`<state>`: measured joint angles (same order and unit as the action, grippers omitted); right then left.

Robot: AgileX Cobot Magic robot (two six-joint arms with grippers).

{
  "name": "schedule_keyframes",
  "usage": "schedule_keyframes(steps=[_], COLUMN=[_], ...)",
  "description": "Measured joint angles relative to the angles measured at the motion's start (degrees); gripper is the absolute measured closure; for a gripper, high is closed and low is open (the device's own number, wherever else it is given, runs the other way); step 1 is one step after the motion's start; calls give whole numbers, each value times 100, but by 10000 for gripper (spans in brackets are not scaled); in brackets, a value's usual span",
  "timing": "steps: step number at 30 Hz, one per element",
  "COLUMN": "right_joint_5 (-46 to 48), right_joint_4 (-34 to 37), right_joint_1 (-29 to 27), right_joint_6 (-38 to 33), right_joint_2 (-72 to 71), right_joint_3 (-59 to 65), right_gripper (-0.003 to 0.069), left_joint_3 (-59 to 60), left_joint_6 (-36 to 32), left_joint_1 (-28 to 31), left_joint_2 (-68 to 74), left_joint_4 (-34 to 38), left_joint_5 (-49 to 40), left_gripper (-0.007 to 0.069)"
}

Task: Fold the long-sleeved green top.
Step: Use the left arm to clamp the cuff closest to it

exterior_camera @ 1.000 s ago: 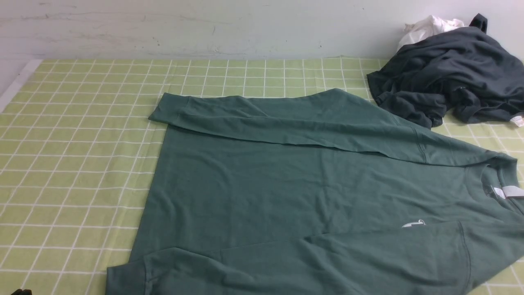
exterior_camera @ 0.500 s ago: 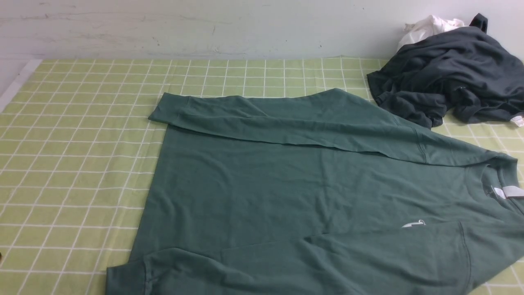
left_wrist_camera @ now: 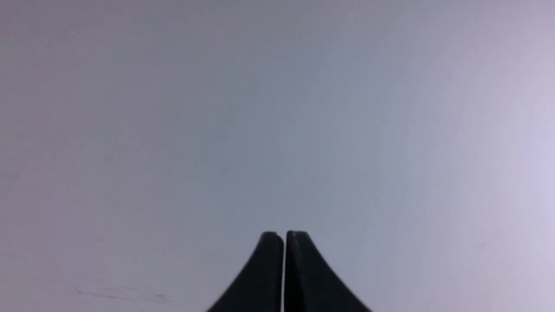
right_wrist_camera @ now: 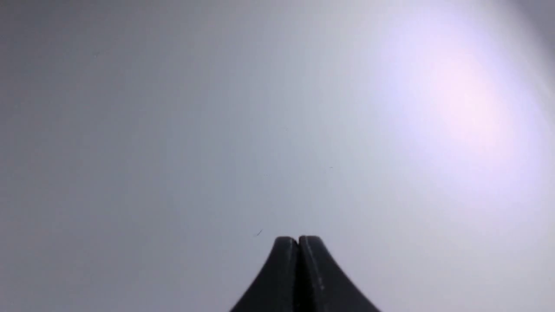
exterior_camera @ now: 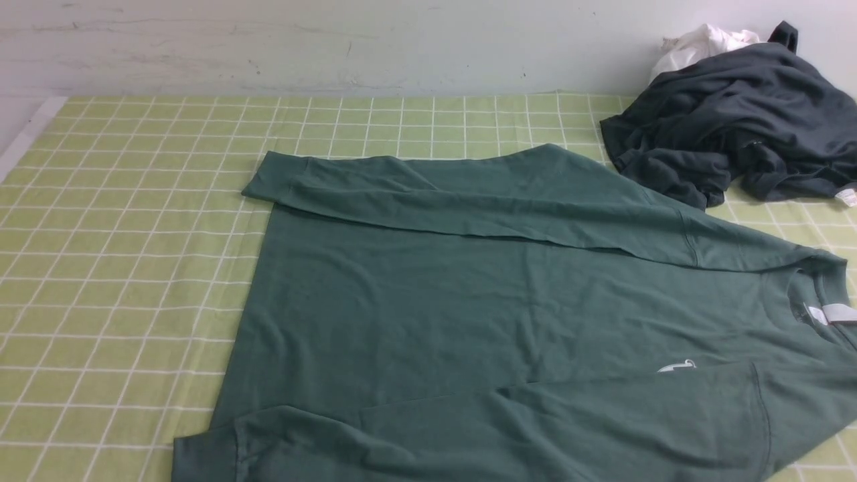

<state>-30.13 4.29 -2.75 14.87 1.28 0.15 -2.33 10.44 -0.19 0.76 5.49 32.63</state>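
Note:
The green long-sleeved top (exterior_camera: 469, 314) lies flat across the checked cloth in the front view, its neck with the white label (exterior_camera: 830, 313) at the right edge and its hem towards the left. One sleeve (exterior_camera: 469, 201) is folded across the far side of the body; the other sleeve (exterior_camera: 535, 428) lies across the near side. A small white logo (exterior_camera: 676, 365) shows on the chest. Neither arm appears in the front view. My left gripper (left_wrist_camera: 284, 234) is shut with nothing in it, facing a plain pale wall. My right gripper (right_wrist_camera: 298, 238) is likewise shut and empty against a plain pale wall.
A crumpled dark charcoal-grey garment (exterior_camera: 730, 127) sits at the back right, with a white cloth (exterior_camera: 696, 43) behind it against the wall. The yellow-green checked tablecloth (exterior_camera: 120, 234) covers the table; its left edge shows a white border (exterior_camera: 27, 137).
A dark bit of the left arm at the bottom left corner of the front view has dropped out of sight. The top and the other clothes have not moved.

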Motion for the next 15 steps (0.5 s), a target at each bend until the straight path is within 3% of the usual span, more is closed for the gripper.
schedule_keyframes(steps=[7, 10, 12, 14, 15], right_joint_5=[1067, 2087, 2624, 4275, 4652], right_joint_4=[-1264, -2079, -2256, -2366, -2360], right_joint_1=[0, 10, 50, 388, 497], right_joint_6=[-110, 83, 277, 629, 635], right_joint_2=[1582, 2636, 2938, 3491, 3648], right_joint_3=[-1772, -2309, -2454, -2826, -2909], right_gripper=[669, 669, 669, 669, 669], left_joint_3=[-1969, -2606, -2733, -2995, -3053], left_joint_6=[540, 943, 1129, 1441, 1488], left_joint_1=[0, 0, -13, -243, -370], left_joint_2=[1902, 3343, 3734, 4402, 4653], left_joint_4=[-991, -1233, -1373, -1583, -1588], left_joint_5=[-1181, -2112, -2629, -4120, -4599], left_gripper=[628, 628, 628, 628, 628])
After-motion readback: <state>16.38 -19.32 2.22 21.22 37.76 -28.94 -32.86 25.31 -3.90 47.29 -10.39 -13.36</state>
